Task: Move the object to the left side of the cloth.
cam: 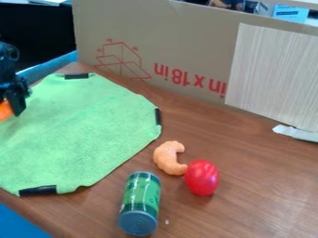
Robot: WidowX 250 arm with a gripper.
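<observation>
At the left edge, the black gripper point(15, 98) hangs over the upper left part of the green cloth point(81, 130). An orange object point(5, 110) shows right beside and below it, partly cut off by the view's edge. Whether it is held or rests on the cloth cannot be made out. Strips of black tape lie on the cloth's edges.
On the brown table point(248, 204), right of the cloth, are a pale orange curved piece point(168, 158), a red oval object point(202, 177) and a green can point(141, 197). A cardboard panel point(192, 37) stands along the back.
</observation>
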